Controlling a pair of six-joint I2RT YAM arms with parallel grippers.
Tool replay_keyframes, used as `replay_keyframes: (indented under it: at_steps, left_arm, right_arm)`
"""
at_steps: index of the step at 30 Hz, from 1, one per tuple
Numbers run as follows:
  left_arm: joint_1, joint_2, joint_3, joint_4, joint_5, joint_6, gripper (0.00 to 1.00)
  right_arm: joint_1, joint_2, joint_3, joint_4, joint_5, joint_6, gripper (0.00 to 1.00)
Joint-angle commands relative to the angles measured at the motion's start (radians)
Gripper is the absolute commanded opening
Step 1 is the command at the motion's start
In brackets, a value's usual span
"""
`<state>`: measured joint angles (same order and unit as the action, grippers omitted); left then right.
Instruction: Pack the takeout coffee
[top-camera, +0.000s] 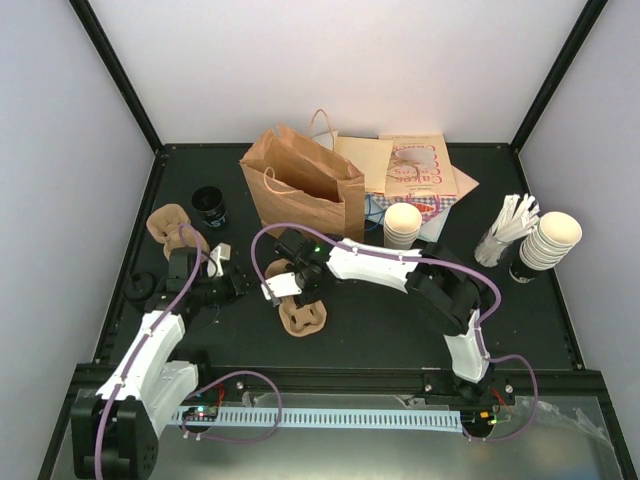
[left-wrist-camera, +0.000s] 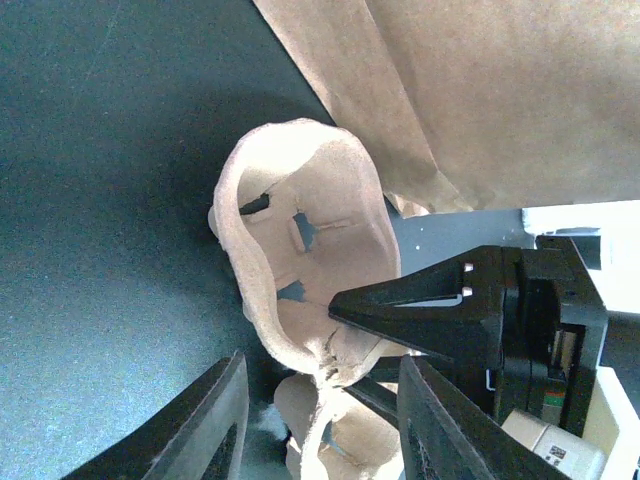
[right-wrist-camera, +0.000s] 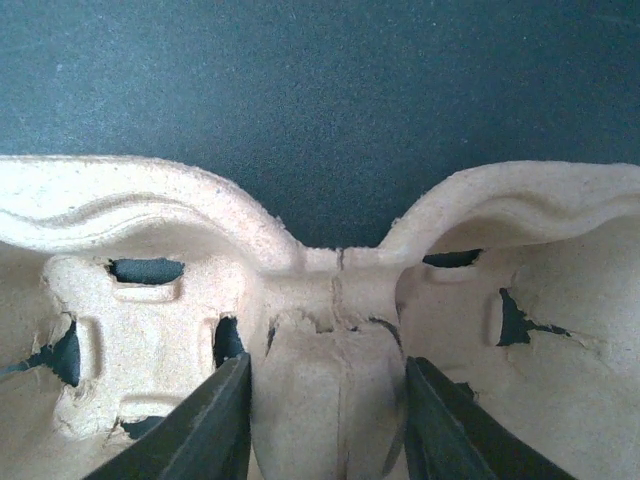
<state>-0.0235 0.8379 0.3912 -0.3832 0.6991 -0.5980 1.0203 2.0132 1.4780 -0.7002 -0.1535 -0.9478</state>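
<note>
A brown pulp cup carrier (top-camera: 305, 318) lies in front of the brown paper bag (top-camera: 305, 190). My right gripper (top-camera: 283, 283) is closing on the carrier's centre post (right-wrist-camera: 330, 380), one finger on each side of it (right-wrist-camera: 325, 425). My left gripper (top-camera: 222, 262) is open just left of the carrier; in the left wrist view the carrier's rim (left-wrist-camera: 300, 230) lies ahead of and between the open fingers (left-wrist-camera: 320, 425). A lidless cream cup (top-camera: 403, 222) stands right of the bag; I cannot tell whether it is one cup or a stack. No lidded cup shows.
More pulp carriers (top-camera: 168, 225) and a black round stack (top-camera: 210, 205) sit at the back left. A nested stack of cream cups (top-camera: 550, 240) and white sticks (top-camera: 508, 228) are at the right. Flat paper bags and printed sheets (top-camera: 420, 165) lie behind the bag.
</note>
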Motion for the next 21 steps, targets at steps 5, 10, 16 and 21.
replay_keyframes:
  at_steps: [5,10,16,21]
  left_arm:
    - [0.019,-0.039,0.05,-0.054,0.043,0.025,0.44]
    - [0.022,-0.096,0.099,-0.104,0.024,0.014,0.44]
    - [0.023,-0.157,0.263,-0.244,-0.061,0.071,0.45]
    - [0.024,-0.192,0.365,-0.322,-0.138,0.117,0.47]
  right_arm:
    - [0.0,-0.034,0.011,-0.012,-0.033,-0.008,0.41]
    - [0.002,-0.131,-0.027,-0.007,-0.05,0.005,0.4]
    - [0.016,-0.299,-0.109,0.028,-0.1,0.03,0.39]
    - [0.016,-0.489,-0.188,0.078,-0.144,0.066,0.38]
